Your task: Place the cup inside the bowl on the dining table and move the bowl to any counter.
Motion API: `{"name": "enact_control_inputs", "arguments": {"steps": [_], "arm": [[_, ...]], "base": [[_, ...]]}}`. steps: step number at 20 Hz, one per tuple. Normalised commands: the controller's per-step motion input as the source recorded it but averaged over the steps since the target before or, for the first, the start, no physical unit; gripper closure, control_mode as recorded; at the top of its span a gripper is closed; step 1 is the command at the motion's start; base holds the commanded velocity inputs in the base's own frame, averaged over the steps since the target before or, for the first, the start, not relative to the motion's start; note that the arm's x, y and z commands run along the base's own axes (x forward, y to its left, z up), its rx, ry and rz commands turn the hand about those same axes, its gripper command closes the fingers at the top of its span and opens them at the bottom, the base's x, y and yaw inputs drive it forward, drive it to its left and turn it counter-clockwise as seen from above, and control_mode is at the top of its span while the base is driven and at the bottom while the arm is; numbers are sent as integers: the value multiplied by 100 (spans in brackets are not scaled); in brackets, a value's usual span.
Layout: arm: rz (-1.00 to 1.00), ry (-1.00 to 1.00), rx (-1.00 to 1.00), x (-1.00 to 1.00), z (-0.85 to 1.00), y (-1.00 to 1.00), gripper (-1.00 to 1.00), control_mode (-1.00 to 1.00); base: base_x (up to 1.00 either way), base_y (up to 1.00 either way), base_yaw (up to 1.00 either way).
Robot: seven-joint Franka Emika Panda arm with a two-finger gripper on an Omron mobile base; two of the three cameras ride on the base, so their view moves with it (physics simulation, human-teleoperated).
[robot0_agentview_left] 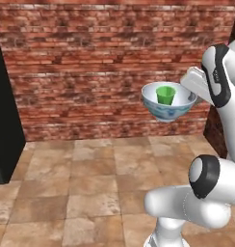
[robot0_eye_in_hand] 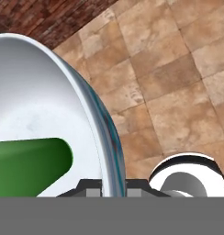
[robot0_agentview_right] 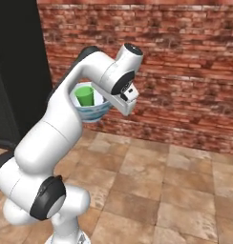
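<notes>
bowl (robot0_agentview_left: pixel 167 107) rim pinched in closed pincer (robot0_eye_in_hand: pixel 114 189), cup (robot0_agentview_left: pixel 165 94) inside

bowl (robot0_eye_in_hand: pixel 49 105) cut by hand view's left edge, cup (robot0_eye_in_hand: pixel 31 165) too (rim unseen)

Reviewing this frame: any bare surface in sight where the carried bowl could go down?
No counter in sight. The gripper holds the bowl, with the cup inside, in the air. Bare tiled floor runs between the brick wall and the black unit. Crowded only at the arm.

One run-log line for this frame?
gripper: shut on bowl rim | cup: upright inside bowl | bowl: carried above tiled floor
</notes>
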Motion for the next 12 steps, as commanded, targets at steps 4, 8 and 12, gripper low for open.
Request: {"name": "enact_control_inputs", "arguments": {"steps": [4,8,12], "arm": [[0,0,0,0,0,0,100,100],[0,0,0,0,0,0,100,100],[0,0,0,0,0,0,100,100]], "base": [[34,0,33],[27,0,38],[22,0,40]]}}
